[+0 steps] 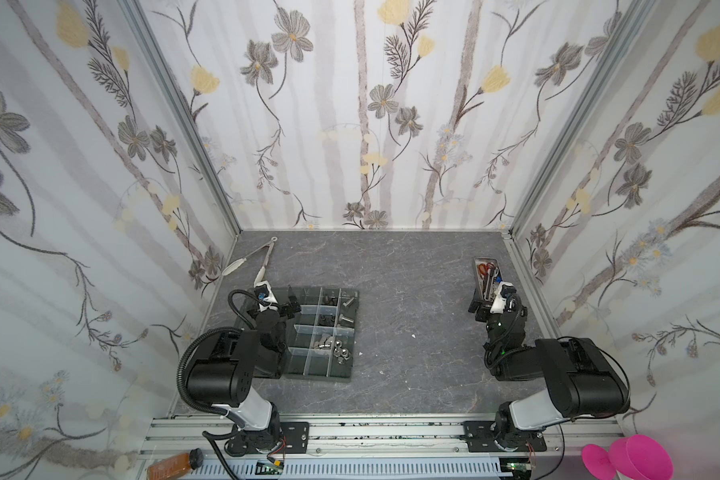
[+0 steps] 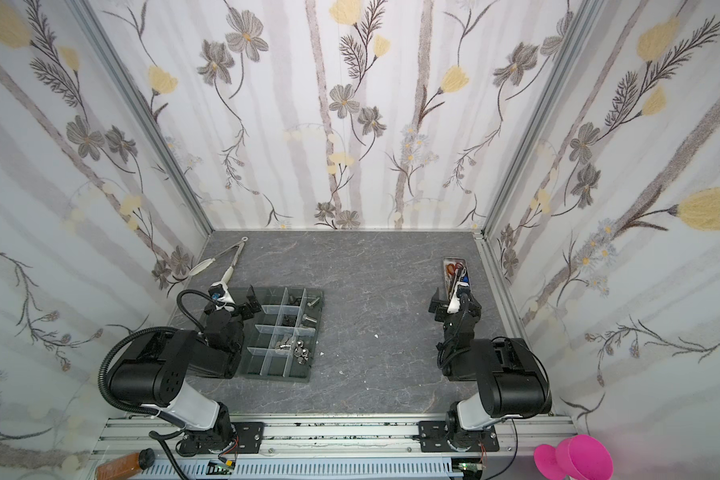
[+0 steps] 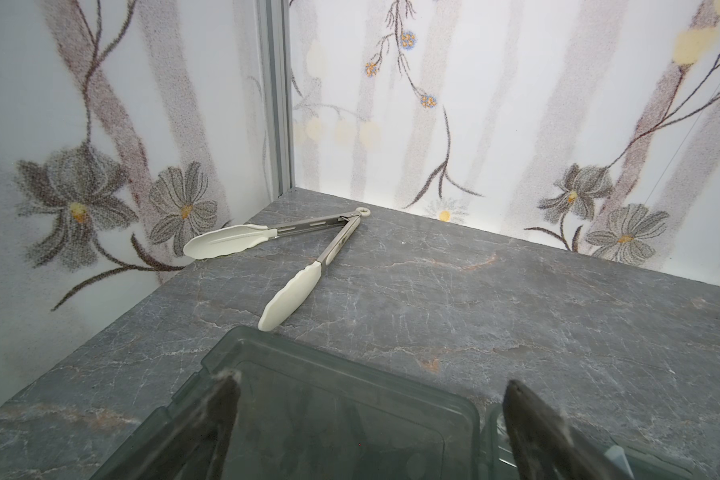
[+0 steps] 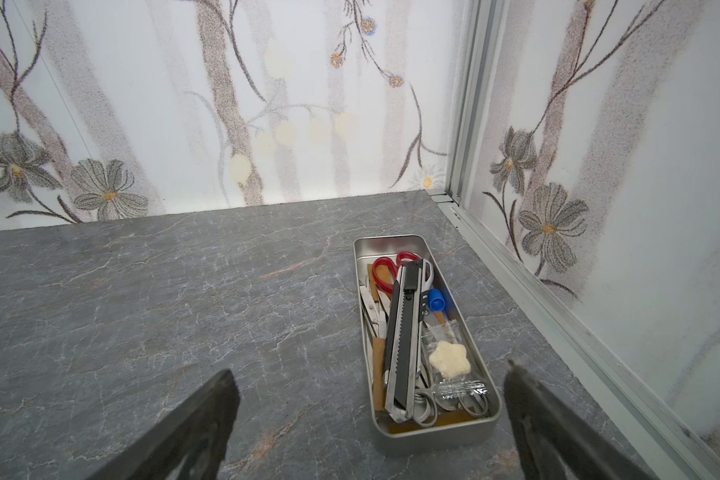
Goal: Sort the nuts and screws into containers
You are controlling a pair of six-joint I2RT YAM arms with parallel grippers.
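You've got the dark grey organiser tray (image 1: 316,379) lying flat, left of centre in both top views, its containers (image 1: 308,309) split by clear dividers. Silver nuts (image 1: 341,350) pile in a near-right cell; silver and black screws (image 1: 347,320) lie in the cells beyond them.

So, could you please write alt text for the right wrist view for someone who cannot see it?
A narrow metal tray of red-handled scissors, a utility knife and other tools lies on the grey marbled table near a corner of the floral walls. The fingers of the open right hand frame the foreground, holding nothing.
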